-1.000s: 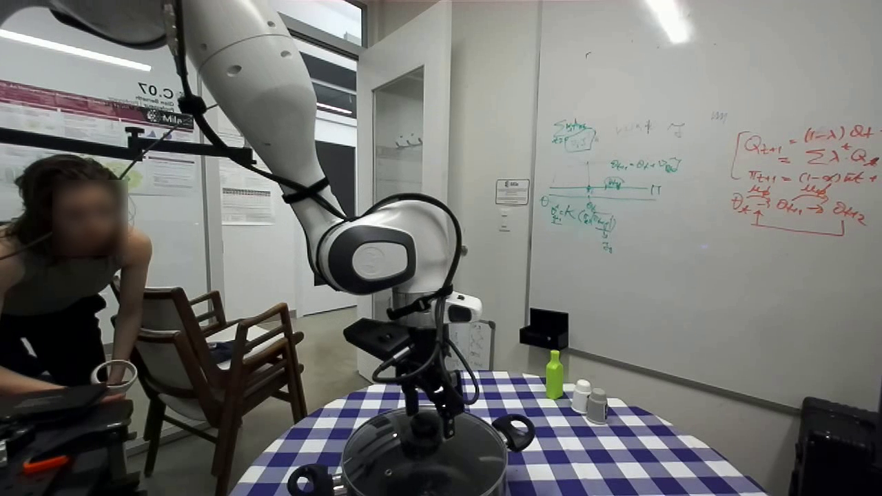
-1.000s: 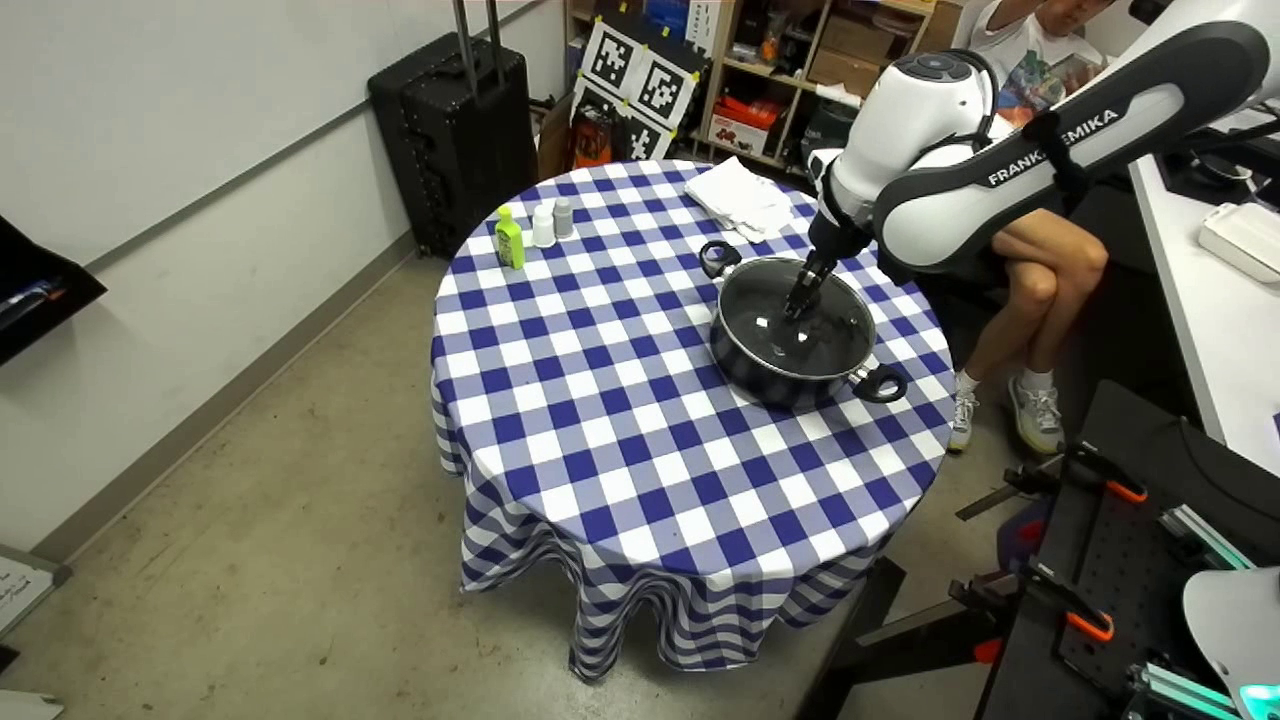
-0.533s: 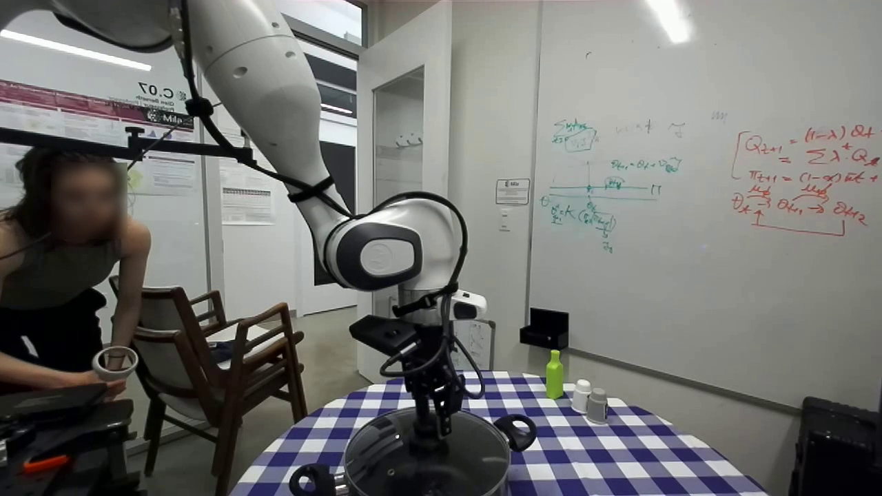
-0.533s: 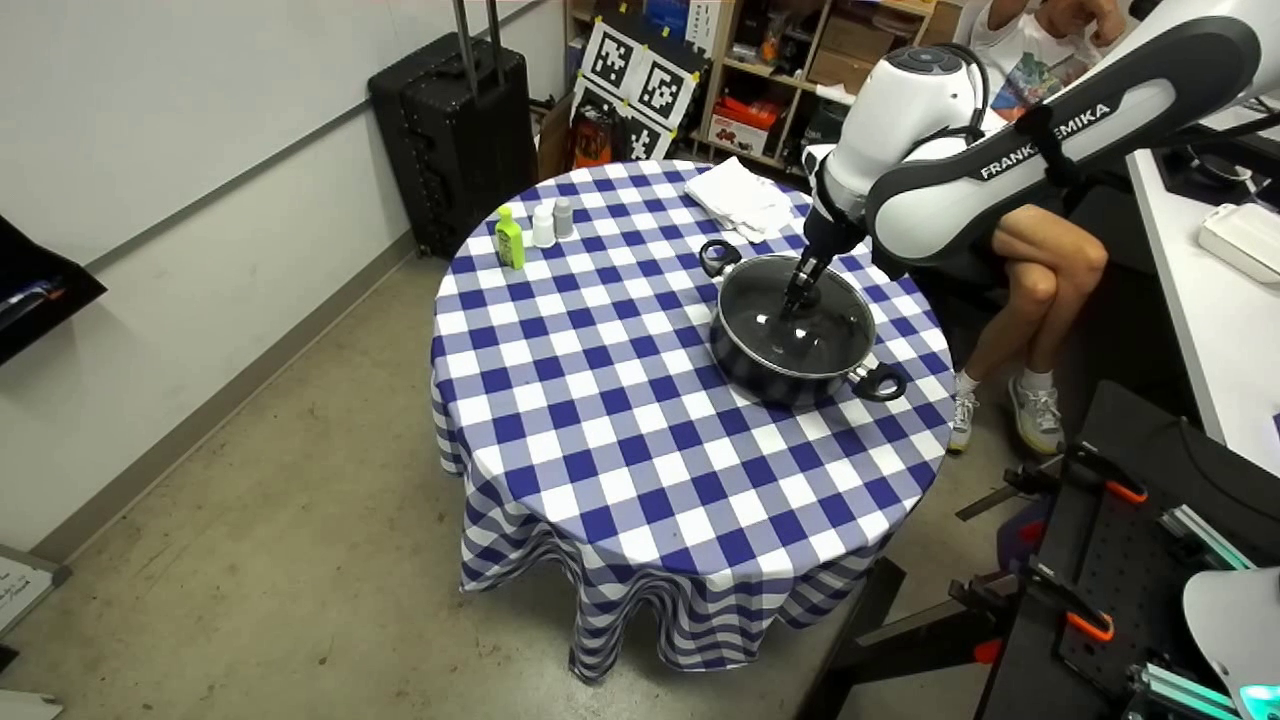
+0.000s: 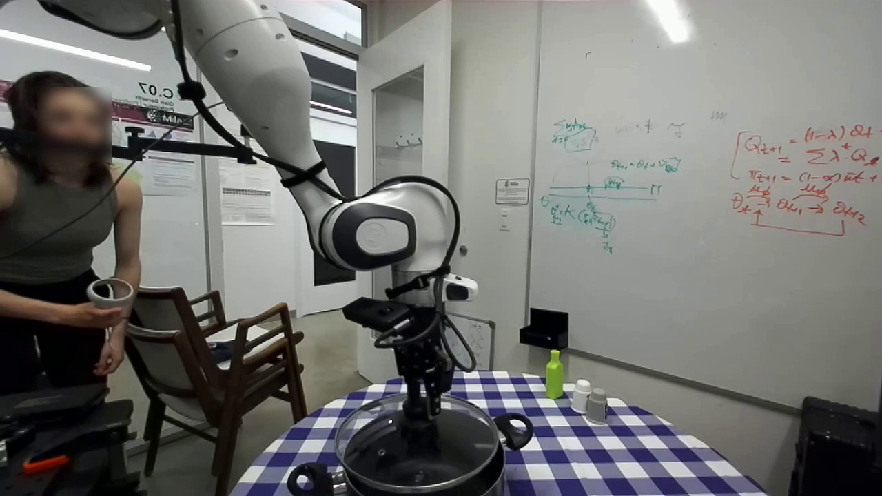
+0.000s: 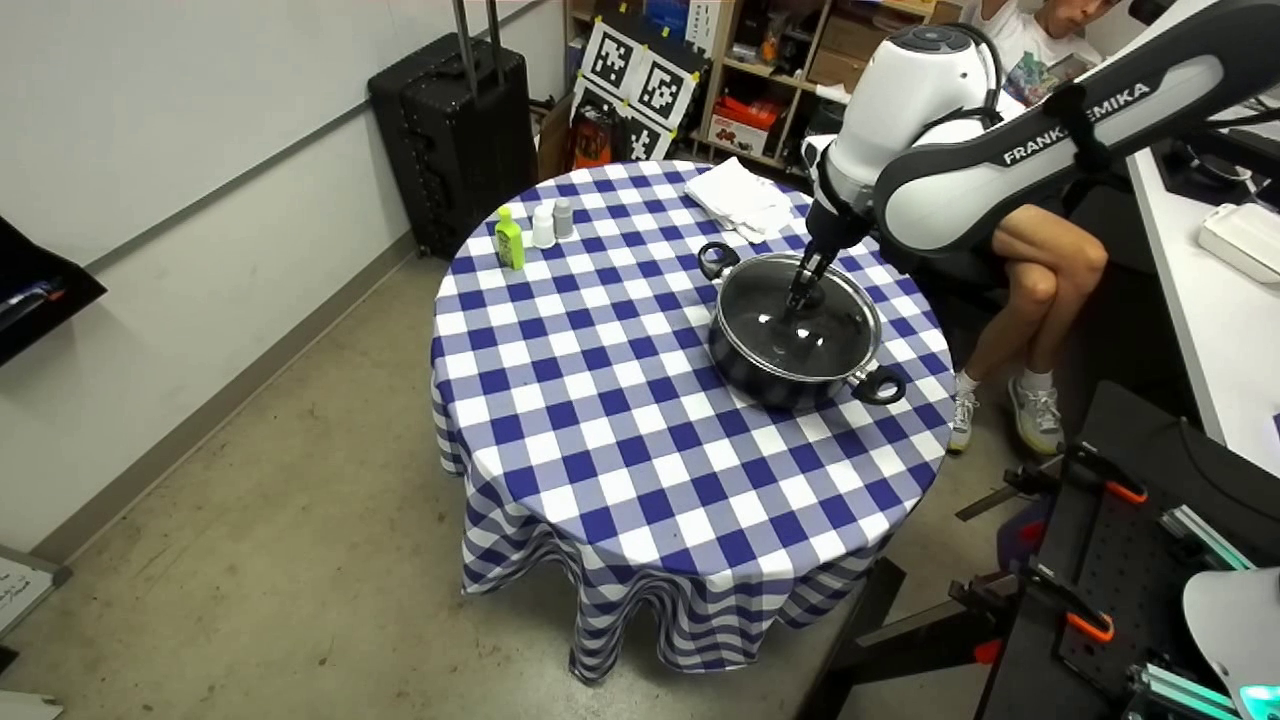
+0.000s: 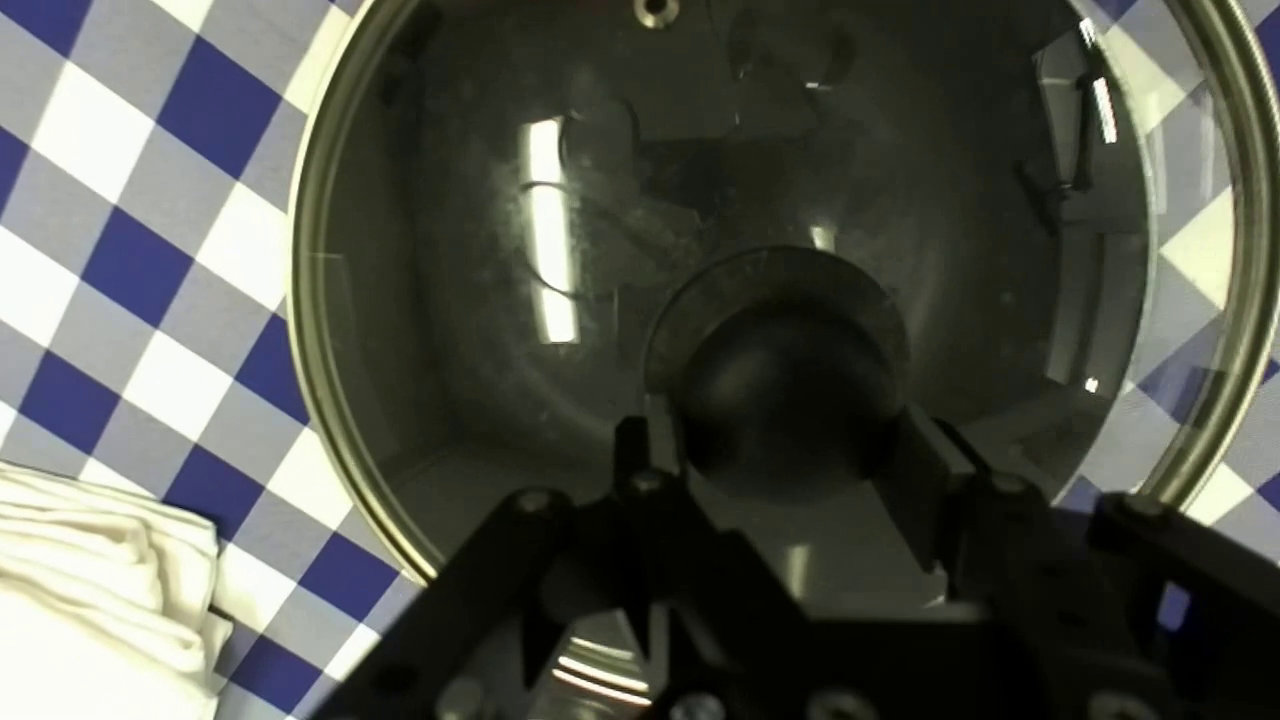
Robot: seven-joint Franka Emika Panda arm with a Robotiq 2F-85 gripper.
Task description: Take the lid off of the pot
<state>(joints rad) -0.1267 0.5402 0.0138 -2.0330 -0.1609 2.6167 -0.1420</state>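
Observation:
The glass lid (image 5: 468, 451) hovers slightly above the black pot (image 6: 765, 382), roughly level, with a thin gap along its metal rim. My gripper (image 7: 785, 450) comes down from above and is shut on the lid's dark centre knob (image 7: 790, 385), one finger on either side of it. In an exterior view the gripper (image 5: 422, 410) is upright over the middle of the lid. Through the glass the pot's dark inside shows, its edge offset from the lid's rim in the wrist view.
A checkered cloth covers the round table (image 6: 600, 420). Two pot handles (image 6: 880, 384) stick out at opposite sides. A green bottle (image 5: 554, 375), a white shaker (image 5: 581, 397) and a grey shaker (image 5: 597, 406) stand beyond. A folded white cloth (image 6: 740, 198) lies near the pot.
The gripper shut on the knob, then rose. With it the lid went from resting on the pot to slightly above it. The person at the side straightened up.

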